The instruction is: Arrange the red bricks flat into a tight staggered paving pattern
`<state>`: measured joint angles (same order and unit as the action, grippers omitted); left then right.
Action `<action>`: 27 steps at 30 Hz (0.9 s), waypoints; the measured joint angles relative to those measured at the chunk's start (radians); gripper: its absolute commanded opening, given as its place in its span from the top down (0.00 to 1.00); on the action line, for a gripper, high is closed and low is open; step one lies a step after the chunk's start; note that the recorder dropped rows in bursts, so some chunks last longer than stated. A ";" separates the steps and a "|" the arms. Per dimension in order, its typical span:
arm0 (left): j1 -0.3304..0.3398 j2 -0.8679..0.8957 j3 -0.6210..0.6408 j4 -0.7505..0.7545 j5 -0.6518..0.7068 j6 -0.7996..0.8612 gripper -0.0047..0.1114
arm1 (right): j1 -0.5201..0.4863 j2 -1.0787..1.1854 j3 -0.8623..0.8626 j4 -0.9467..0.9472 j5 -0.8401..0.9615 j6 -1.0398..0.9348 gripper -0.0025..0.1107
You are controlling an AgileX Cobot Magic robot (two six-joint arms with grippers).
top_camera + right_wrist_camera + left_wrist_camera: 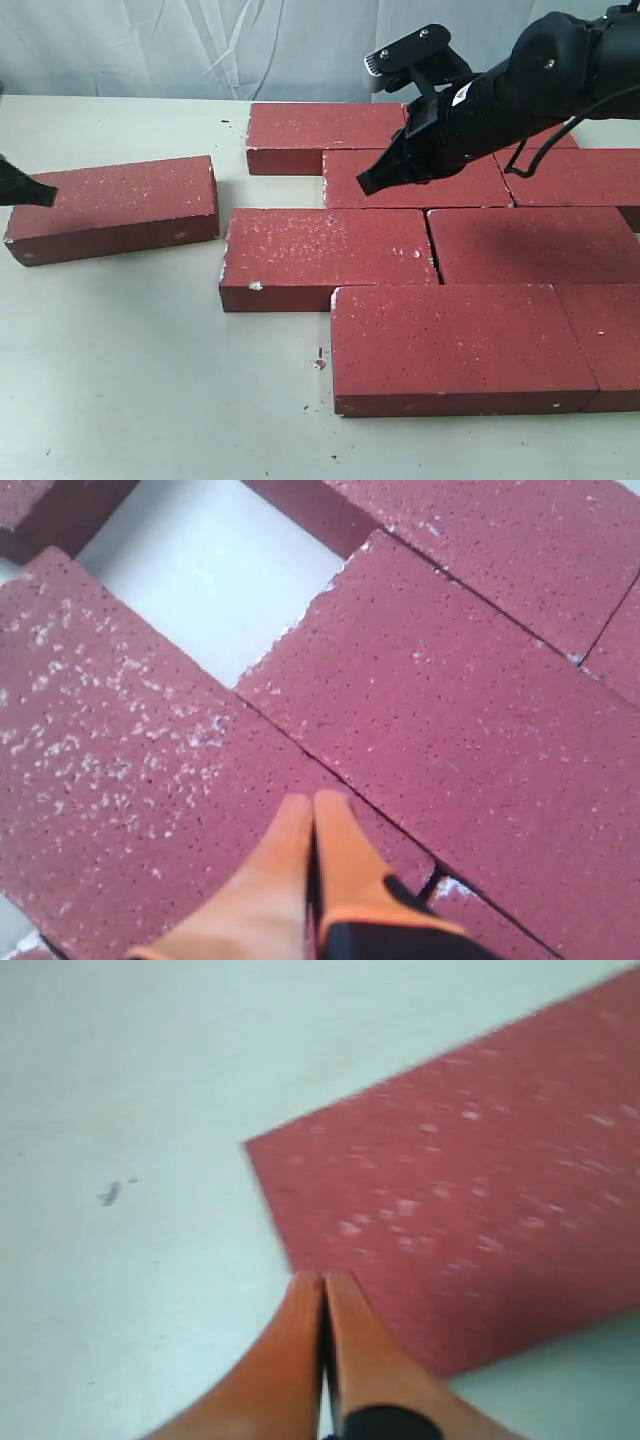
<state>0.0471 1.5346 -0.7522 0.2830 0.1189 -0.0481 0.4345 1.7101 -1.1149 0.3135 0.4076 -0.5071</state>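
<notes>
At the far left edge of the exterior view the left tool [40, 190] comes in low, and the left wrist view shows its orange fingers [290, 1350] pressed together with nothing between them. Their tip sits at the edge of the stray brick [115, 205], close to a corner; whether it touches is hard to tell.

That brick lies flat and slightly skewed on the worktop [130, 380], with a bare gap between it and the rest. From the centre to the right edge the other red bricks [330, 255] lie flat in staggered rows, joints offset and mostly tight.

Over the second row from the top, in the upper middle of the frame, the right tool [368, 183] hangs – fully closed and empty, its tip above a seam between two bricks.

The step in hand looks like bringing in the one loose brick, with the two closed tools used as a clamp, one at each end. The next move calls for the left tool at the brick's left end and the right tool over at its right end, the brick staying put; after that it can be squared up and brought in until its end butts the pattern's left side with the joint offset from the neighbouring rows
</notes>
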 measured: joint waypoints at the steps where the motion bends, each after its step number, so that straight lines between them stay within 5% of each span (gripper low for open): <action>1: 0.046 0.000 0.000 -0.010 -0.025 -0.007 0.96 | 0.000 0.000 0.000 0.007 -0.012 -0.002 0.99; 6: 0.280 0.002 0.002 -0.115 -0.047 -0.027 0.96 | 0.010 0.033 0.000 0.051 -0.048 -0.012 0.99; 8: 0.321 0.028 0.002 -0.140 -0.047 -0.027 0.96 | 0.030 0.076 -0.007 0.053 -0.077 -0.023 0.99; 14: 0.325 0.217 -0.116 -0.248 0.126 0.077 0.96 | 0.114 0.279 -0.393 0.055 0.139 -0.034 0.99; 27: 0.325 0.376 -0.233 -1.240 0.263 1.029 0.96 | 0.194 0.745 -1.048 -0.223 0.367 0.204 0.99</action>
<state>0.3719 1.9106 -0.9854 -0.9573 0.3817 0.9808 0.6286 2.4550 -2.1632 0.0908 0.7749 -0.3034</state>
